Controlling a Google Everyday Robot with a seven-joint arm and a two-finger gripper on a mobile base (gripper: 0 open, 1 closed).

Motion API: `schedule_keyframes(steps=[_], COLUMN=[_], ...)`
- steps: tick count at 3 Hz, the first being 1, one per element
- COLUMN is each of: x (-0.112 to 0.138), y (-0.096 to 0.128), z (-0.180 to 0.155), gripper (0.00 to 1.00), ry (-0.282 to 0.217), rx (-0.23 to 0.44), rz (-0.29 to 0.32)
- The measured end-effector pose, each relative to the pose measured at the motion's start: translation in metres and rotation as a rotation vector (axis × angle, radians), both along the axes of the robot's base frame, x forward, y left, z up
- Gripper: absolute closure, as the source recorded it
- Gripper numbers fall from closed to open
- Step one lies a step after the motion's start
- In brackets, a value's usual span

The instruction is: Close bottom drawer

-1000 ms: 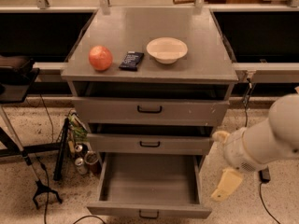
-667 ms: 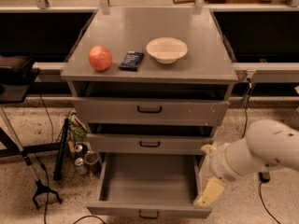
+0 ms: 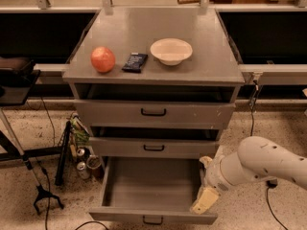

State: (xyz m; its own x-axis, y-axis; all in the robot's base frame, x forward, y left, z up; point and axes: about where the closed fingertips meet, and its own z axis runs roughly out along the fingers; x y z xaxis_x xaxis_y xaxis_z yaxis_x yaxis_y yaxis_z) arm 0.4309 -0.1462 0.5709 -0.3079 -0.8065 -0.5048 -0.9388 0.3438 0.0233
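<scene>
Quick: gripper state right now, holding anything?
Gripper: open, holding nothing; it sits low by the right front corner of the pulled-out bottom drawer.

Lab | metal cabinet (image 3: 211,56), floor cables (image 3: 251,120) | gripper (image 3: 205,200) beside bottom drawer (image 3: 148,186)

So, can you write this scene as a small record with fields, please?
bottom drawer: pulled far out, not closed
middle drawer: slightly out
top drawer: slightly out
hand: low, at the bottom drawer's right front corner; contact unclear
cabinet top: red fruit, dark packet, white bowl
</scene>
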Motion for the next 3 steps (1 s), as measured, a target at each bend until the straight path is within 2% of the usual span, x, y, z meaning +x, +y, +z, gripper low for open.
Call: schedule_keyframes(steps=[1,2,3], x=[-0.003,-0.024,-0.044], y=[0.002,0.002,0.005], z=[-0.035,-0.132,-0.206], gripper=[0.00,0.00,0.00], ry=[0.021,0.104,0.186], rx=[0.013,0.049,0.084], rz=[0.000,-0.011,-0.024])
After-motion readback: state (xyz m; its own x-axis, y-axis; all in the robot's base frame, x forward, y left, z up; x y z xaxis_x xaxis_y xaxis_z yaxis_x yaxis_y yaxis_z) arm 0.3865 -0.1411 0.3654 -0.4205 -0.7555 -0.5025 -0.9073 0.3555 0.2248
